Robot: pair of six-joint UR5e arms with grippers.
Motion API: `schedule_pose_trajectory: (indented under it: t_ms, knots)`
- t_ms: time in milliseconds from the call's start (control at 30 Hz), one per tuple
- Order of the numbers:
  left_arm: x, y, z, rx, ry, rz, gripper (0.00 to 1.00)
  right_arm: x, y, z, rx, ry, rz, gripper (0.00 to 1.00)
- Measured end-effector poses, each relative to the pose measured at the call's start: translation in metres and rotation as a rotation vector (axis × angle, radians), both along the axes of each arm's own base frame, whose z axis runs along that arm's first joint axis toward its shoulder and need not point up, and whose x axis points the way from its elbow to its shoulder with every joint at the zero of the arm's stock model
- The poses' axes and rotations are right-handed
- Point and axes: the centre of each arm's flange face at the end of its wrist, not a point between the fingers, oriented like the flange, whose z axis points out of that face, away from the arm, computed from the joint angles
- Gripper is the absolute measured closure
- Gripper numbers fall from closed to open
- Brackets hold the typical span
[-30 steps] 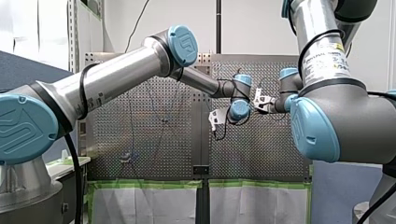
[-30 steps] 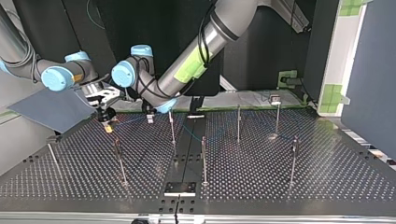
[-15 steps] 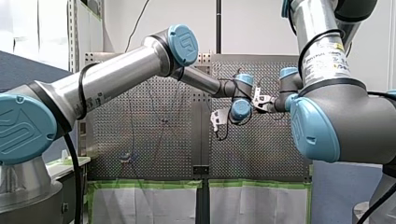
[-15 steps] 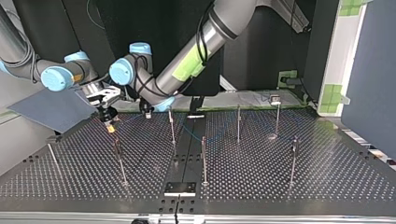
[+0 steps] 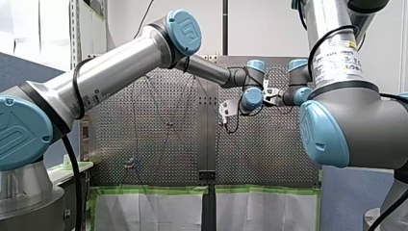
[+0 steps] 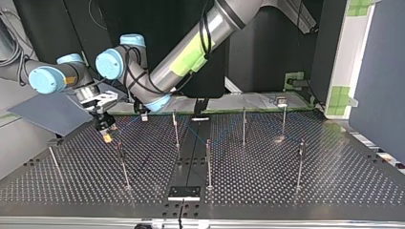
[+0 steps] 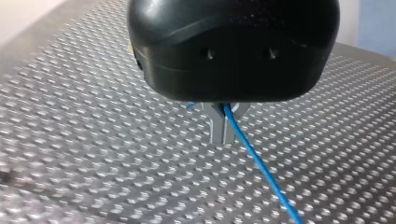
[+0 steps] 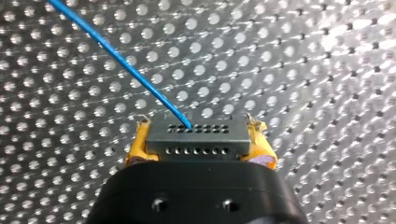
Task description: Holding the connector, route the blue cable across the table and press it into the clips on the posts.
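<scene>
The right gripper [image 8: 198,142] clamps its yellow pads [image 8: 139,145] on both ends of the connector [image 8: 197,139], a dark grey block with rows of small holes. The thin blue cable [image 8: 121,61] leaves it ahead of the gripper, over the perforated metal desk [image 8: 303,70]. The left gripper [image 7: 224,135], grey fingers nearly together, pinches the cable. Slim upright posts [image 6: 176,131] stand near both grippers.
</scene>
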Motion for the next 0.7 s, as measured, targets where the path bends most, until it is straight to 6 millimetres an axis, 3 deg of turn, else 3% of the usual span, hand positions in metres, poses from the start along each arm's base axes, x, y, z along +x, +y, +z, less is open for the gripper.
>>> schedule_pose_trajectory:
  t_ms: [333, 700]
  knots:
    - [-0.025, -0.005, 0.03, -0.014, -0.028, 0.037, 1.0, -0.002, -0.002, 0.024, -0.043, -0.008, -0.002, 1.0]
    - [-0.04, -0.011, 0.036, -0.005, -0.03, 0.031, 1.0, -0.002, 0.001, 0.057, -0.095, -0.016, 0.006, 1.0]
